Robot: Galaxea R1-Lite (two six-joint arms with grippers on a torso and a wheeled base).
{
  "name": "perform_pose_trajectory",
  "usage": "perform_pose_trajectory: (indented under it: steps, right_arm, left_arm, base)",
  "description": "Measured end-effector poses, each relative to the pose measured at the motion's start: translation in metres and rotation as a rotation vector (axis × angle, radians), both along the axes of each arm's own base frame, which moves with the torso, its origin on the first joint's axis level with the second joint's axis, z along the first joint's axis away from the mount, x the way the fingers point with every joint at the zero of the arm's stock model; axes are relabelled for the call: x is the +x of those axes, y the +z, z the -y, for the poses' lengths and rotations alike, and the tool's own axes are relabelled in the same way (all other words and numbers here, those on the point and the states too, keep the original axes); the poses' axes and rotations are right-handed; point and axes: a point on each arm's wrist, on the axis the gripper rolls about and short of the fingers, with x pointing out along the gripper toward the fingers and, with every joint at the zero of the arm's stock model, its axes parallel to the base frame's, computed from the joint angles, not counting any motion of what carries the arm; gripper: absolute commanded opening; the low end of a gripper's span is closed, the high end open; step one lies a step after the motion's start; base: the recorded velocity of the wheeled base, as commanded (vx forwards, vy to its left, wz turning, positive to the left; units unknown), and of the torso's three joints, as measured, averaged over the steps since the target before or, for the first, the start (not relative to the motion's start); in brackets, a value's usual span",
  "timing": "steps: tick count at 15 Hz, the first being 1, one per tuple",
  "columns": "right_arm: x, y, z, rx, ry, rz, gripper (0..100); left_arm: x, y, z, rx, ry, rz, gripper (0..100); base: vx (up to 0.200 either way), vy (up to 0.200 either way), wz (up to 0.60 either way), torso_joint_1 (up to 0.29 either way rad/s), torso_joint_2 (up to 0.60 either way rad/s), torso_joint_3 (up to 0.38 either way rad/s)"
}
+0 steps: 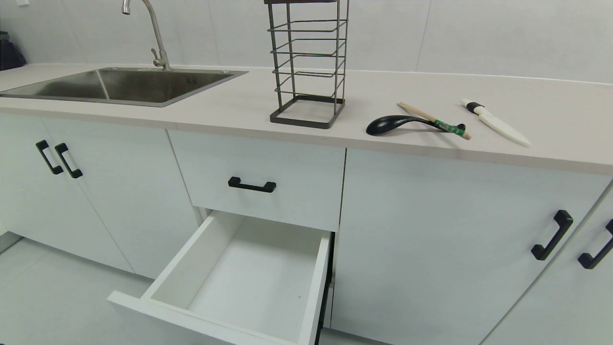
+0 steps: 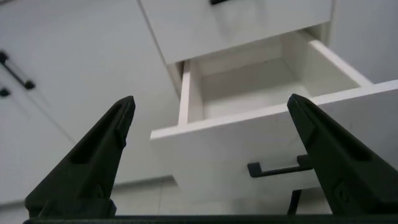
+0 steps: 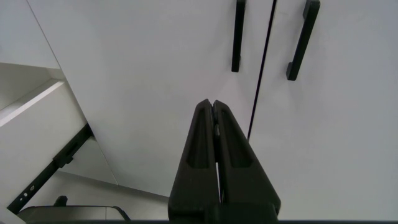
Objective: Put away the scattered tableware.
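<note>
Three utensils (image 1: pixel 388 125) by counter's (image 1: pixel 383 91) front edge in head view, left gripper (image 2: pixel 211 102) spread facing open drawer (image 2: pixel 273 140), right gripper (image 3: pixel 214 106) pinched shut.

The wire rack (image 1: pixel 309 72) is cut by the top edge of the head view, its top unseen. The open drawer (image 1: pixel 254 282) has its front panel running out at the bottom edge. A dark thing (image 1: pixel 8 52) at the left edge is too cut to tell.
</note>
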Motion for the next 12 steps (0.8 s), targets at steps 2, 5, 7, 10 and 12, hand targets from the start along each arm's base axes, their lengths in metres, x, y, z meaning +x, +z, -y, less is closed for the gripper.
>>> perform_pose_trajectory:
  steps: [2,5,7,10,12]
  right_arm:
    - [0.0,0.0,0.0,0.0,0.0,0.0,0]
    - [0.0,0.0,0.0,0.0,0.0,0.0,0]
    - [0.0,0.0,0.0,0.0,0.0,0.0,0]
    - [0.0,0.0,0.0,0.0,0.0,0.0,0]
    - [0.0,0.0,0.0,0.0,0.0,0.0,0]
  left_arm:
    - [-0.0007,-0.0008,-0.0007,-0.057,0.035,-0.007,100]
    - [-0.001,-0.0007,-0.0009,-0.17,0.036,-0.029,100]
    - [-0.001,-0.0007,-0.001,-0.243,0.04,-0.044,100]
    - [-0.0005,-0.0039,-0.0044,-0.231,0.194,-0.054,100]
    - [-0.0004,-0.0057,-0.0038,-0.228,0.17,-0.073,100]
  base:
    - [0.0,0.0,0.0,0.0,0.0,0.0]
    - [0.0,0.0,0.0,0.0,0.0,0.0]
    - [0.0,0.0,0.0,0.0,0.0,0.0]
    - [0.0,0.0,0.0,0.0,0.0,0.0]
    - [0.0,0.0,0.0,0.0,0.0,0.0]
